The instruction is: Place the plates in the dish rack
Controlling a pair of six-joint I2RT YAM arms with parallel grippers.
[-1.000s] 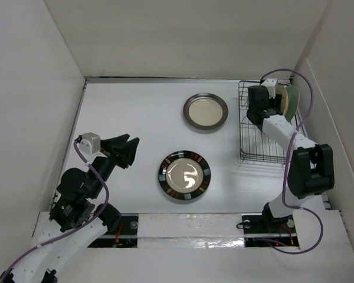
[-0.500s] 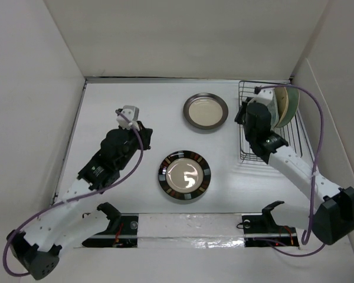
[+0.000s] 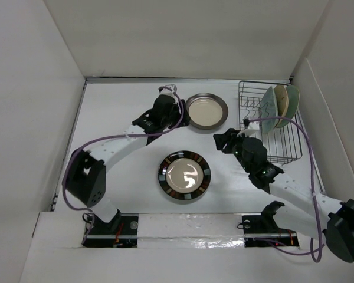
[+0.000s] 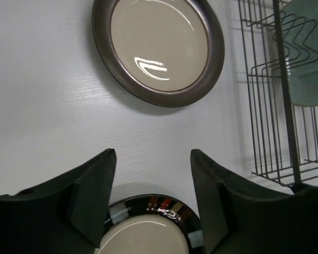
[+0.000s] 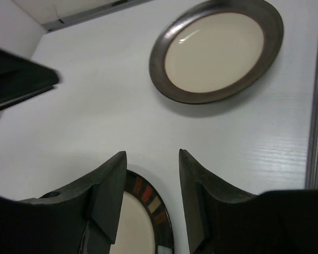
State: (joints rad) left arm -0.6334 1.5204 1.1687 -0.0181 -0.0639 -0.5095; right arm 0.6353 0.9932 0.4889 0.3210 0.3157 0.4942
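Left gripper: spread, empty
Right gripper: spread, empty
Brown plate: flat, left of rack
Striped plate: flat, near-left of rack

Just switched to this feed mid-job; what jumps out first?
Two plates lie flat on the white table: a beige round plate with a black rim with coloured blocks at centre and a dark-brown-rimmed cream round plate behind it. The left pincer and right pincer hang open and empty near them; the dark wire dish rack at right holds pale-green plates upright at its far end.
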